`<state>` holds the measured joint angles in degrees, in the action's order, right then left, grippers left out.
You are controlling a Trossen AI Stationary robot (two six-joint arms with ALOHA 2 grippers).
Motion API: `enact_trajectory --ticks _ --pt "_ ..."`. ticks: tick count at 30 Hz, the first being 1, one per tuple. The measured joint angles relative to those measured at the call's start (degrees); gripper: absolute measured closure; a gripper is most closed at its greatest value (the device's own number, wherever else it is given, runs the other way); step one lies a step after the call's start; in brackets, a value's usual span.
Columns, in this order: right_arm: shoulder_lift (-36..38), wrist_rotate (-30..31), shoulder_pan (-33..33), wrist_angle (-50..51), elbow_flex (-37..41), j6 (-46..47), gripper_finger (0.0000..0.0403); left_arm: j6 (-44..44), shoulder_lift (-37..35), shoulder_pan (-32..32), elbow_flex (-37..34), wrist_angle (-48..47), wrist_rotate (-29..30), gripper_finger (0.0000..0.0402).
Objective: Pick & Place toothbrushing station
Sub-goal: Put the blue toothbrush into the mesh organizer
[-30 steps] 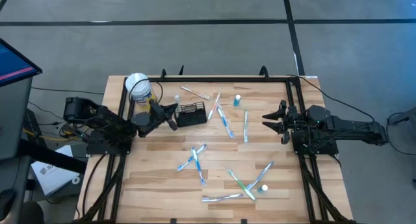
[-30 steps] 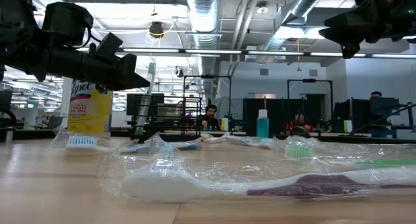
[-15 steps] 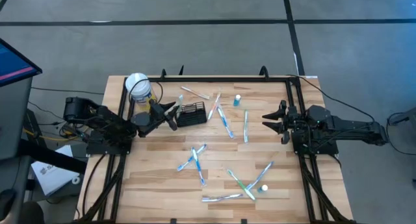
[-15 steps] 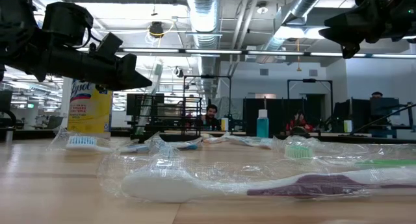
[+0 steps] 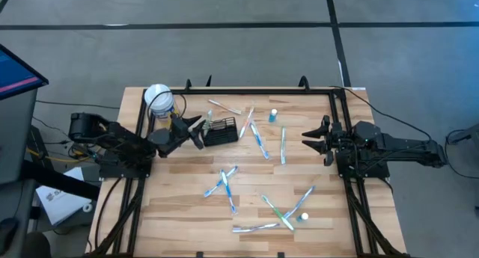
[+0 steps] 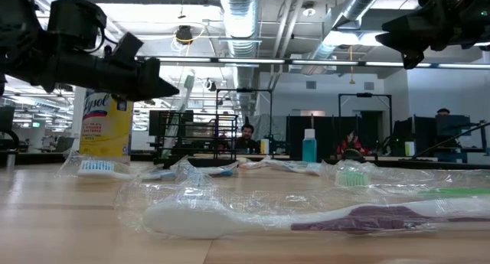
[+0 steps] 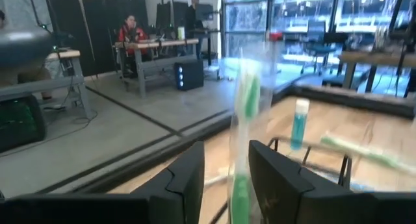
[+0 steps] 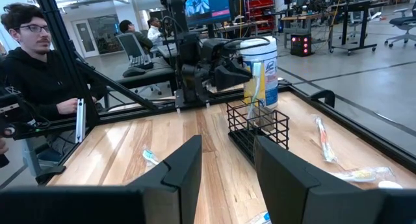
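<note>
progress: one wrapped toothbrush [image 8: 255,83] upright in caddy [image 5: 220,131] | left tool [image 5: 196,129] open beside it | right tool [image 5: 313,140] open, waiting | several toothbrushes left on bench [image 5: 179,206]

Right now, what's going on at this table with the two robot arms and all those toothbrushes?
The left claw sits just beside the black wire caddy at the back of the table, its fingers apart. A wrapped toothbrush stands upright in the caddy, in front of the yellow canister. The right claw waits open at the table's right side, holding nothing. More wrapped toothbrushes lie scattered over the wooden table, not yet picked up.
</note>
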<state>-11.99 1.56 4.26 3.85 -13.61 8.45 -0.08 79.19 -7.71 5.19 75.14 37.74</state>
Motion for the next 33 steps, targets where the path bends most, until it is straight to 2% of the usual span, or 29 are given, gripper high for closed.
enact_trajectory --ticks 11,24,33 --pt "0.0 0.0 0.0 0.0 0.0 0.1 0.0272 2.5 -8.3 4.1 0.0 -1.4 0.0 0.0289" --pt "0.0 0.0 0.0 0.1 0.0 0.1 0.0272 2.5 -12.9 15.9 0.0 -14.5 0.6 0.0289" --pt "0.0 0.0 0.0 0.1 0.0 0.1 0.0272 -2.9 -13.2 22.6 1.6 -21.8 0.9 0.0289"
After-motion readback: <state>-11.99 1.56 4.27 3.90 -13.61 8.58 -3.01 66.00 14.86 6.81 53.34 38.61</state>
